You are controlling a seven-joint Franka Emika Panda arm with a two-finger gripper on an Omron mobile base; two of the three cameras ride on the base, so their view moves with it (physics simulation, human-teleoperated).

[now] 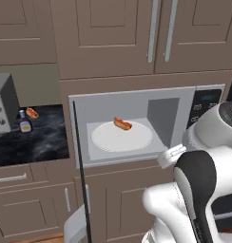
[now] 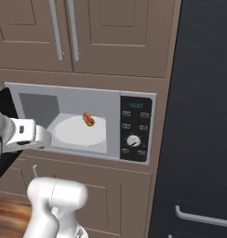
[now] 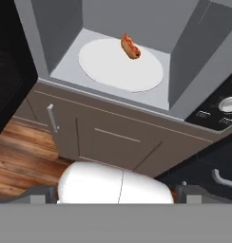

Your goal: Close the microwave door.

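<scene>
Door (image 1: 81, 190) stands fully open, edge-on left of the microwave (image 1: 137, 124). Gripper state cannot be told. Risk: arm (image 1: 194, 190) before the cavity blocks the door's swing.

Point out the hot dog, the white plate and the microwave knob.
Hot dog (image 1: 122, 124), left base view, its middle.
White plate (image 1: 113, 140), left base view, bare front part.
Microwave knob (image 2: 132, 141), right base view, its face.

Microwave (image 1: 177, 107), centre frame: door (image 1: 81, 180) swung open, edge-on at lower left. Hot dog (image 1: 122, 124) on white plate (image 1: 121, 136). Bottle (image 1: 25, 122), left counter (image 1: 37, 142).
</scene>
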